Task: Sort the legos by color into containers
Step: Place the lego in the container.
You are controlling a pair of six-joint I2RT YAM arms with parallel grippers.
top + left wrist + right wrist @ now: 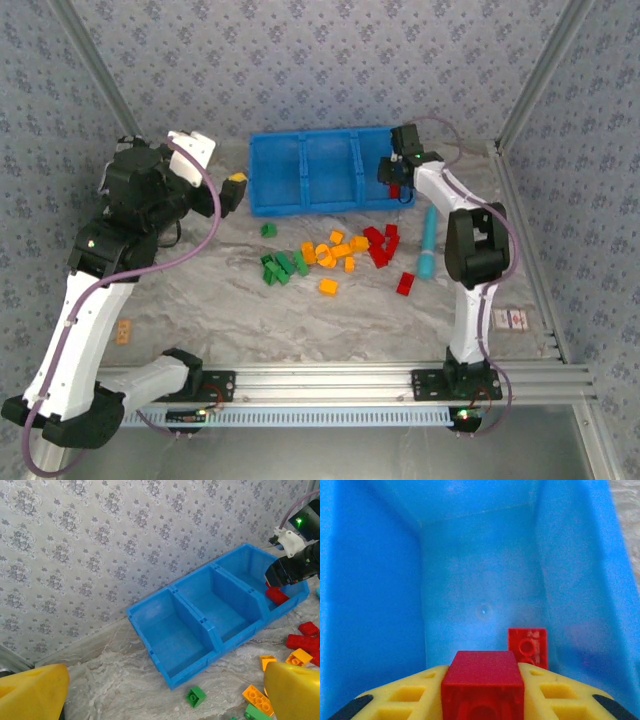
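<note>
A red brick is clamped by its flat sides in the right gripper — judged light, rigid and slick — over the right compartment of the blue bin, where a second red brick lies. The left gripper is spread wide, empty.

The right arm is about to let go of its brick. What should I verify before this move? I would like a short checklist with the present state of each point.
1. Right gripper grips the held red brick between its fingers: ok.
2. Held red brick is over the right compartment of the blue bin: ok.
3. Colour matches: a loose red brick already lies on that floor: ok.
4. Drop will miss the loose red brick: cannot tell; it lies slightly to one side.
5. Left gripper is open, holds nothing, and is apart from the right compartment: ok.
</note>
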